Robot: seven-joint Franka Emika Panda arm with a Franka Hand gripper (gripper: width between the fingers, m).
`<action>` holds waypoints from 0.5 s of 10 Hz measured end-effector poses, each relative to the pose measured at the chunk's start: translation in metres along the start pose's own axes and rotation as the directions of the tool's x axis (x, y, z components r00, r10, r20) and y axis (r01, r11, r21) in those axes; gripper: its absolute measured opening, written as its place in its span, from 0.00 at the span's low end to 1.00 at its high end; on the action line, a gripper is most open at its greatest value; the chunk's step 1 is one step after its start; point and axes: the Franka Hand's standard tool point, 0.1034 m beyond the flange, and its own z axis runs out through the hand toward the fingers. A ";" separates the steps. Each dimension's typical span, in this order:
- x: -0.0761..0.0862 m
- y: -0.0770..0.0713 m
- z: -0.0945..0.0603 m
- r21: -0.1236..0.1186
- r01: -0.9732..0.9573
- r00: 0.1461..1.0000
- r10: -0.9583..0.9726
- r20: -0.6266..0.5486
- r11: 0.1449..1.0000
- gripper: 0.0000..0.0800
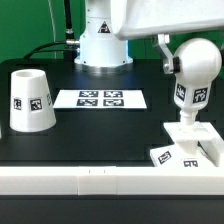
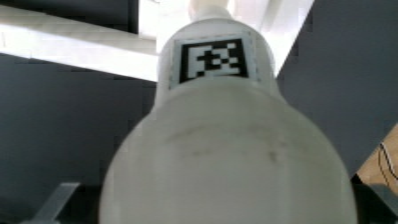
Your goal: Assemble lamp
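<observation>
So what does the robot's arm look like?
The arm is white, smooth and chunky, with rounded joints like fat tubes. Black cables hang behind its round bottom part. Its fingers look grey, not white. I can't see any square markers on the arm itself.

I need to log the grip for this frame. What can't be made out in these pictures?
Pincer: exterior view, fingertips hidden behind the bulb; open or shut unclear.
Base: wrist view, blocked by the bulb filling the frame; exterior view, front edge hidden by the white rail.
Stem-to-base joint: too small in the exterior view to tell if seated.
Shade: outside the wrist view.
</observation>
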 end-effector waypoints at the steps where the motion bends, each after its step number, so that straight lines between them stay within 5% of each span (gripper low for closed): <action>1: -0.002 -0.001 0.003 0.001 0.000 1.000 0.000 0.004 1.000 0.72; 5: -0.006 -0.007 0.010 0.006 0.005 1.000 -0.005 0.016 1.000 0.72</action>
